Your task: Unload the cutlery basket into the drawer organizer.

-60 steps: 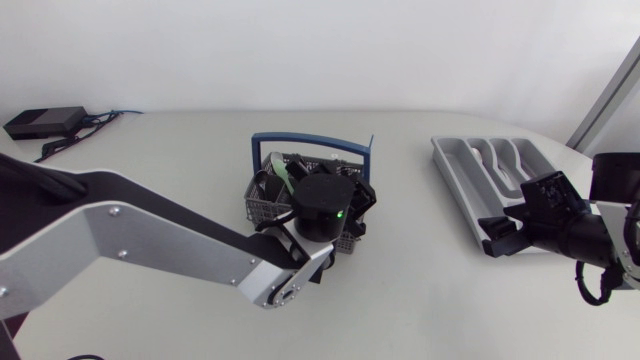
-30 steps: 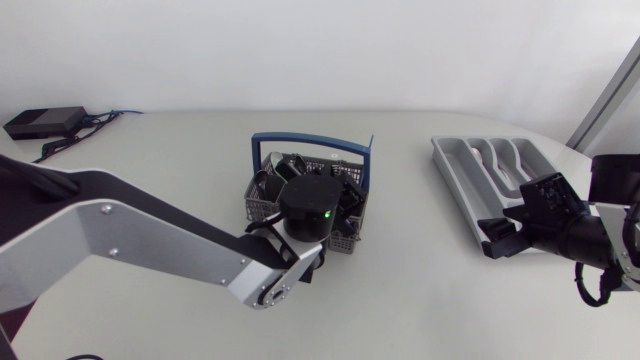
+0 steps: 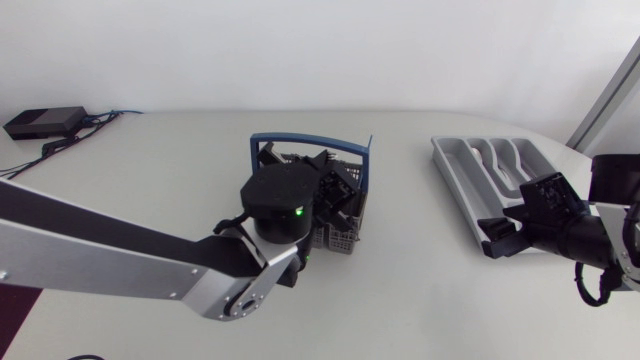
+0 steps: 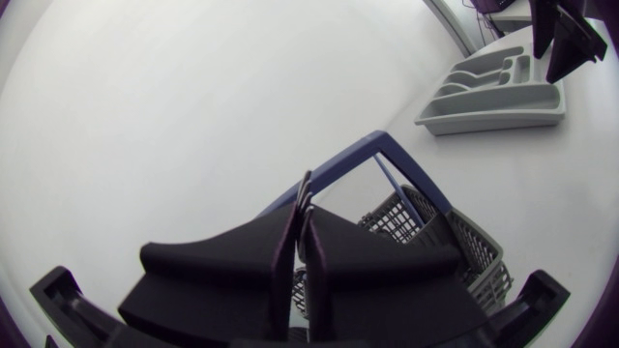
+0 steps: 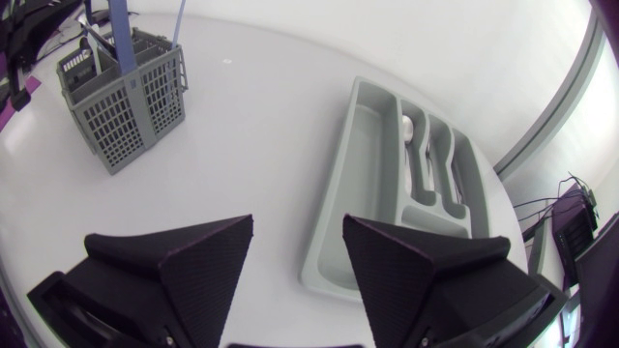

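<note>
Centrally on the table (image 3: pixel 150 170) stands the blue-handled grey mesh cutlery basket (image 3: pixel 338 238), left hand (image 4: pixel 305 208) above pinched narrow on a thin dark cutlery piece (image 4: pixel 304 191) (may snag mesh, slip); right hand (image 5: pixel 297 227) wide beside grey plastic drawer organizer (image 5: pixel 372 164).

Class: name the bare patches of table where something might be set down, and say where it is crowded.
Bare: the strip between the cutlery basket and the drawer organizer; the far side behind the basket; the stretch from the basket towards the black box. Crowded: at the basket under the left arm, and the organizer's near end by the right gripper.
</note>
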Controlling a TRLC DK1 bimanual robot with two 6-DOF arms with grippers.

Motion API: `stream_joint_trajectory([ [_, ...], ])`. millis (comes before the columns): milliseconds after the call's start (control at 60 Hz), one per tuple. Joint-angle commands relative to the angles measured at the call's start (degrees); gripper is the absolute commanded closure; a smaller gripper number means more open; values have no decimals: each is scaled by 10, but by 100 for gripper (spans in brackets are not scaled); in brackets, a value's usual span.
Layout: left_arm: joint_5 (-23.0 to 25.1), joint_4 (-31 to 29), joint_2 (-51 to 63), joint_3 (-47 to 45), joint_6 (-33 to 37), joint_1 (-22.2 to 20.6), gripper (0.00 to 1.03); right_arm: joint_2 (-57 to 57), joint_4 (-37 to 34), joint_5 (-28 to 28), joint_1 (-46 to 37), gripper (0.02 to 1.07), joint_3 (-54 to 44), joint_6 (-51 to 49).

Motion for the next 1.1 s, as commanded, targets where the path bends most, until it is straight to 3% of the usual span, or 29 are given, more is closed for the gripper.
stream_joint_trajectory([
  [0, 6, 9, -37, -25, 20, -6, 100, -4, -3, -2, 4, 39, -16, -4],
  [683, 27, -12, -259, -82, 48, -34, 100, -64, -46, -8, 49, 39, -8, 8],
  [833, 42, -129, -319, -55, 8, -56, 100, -117, -88, -45, 79, 39, -1, 16],
  [1083, 106, -319, -360, -2, -107, -49, 100, -183, -135, -82, 156, 39, 12, 50],
])
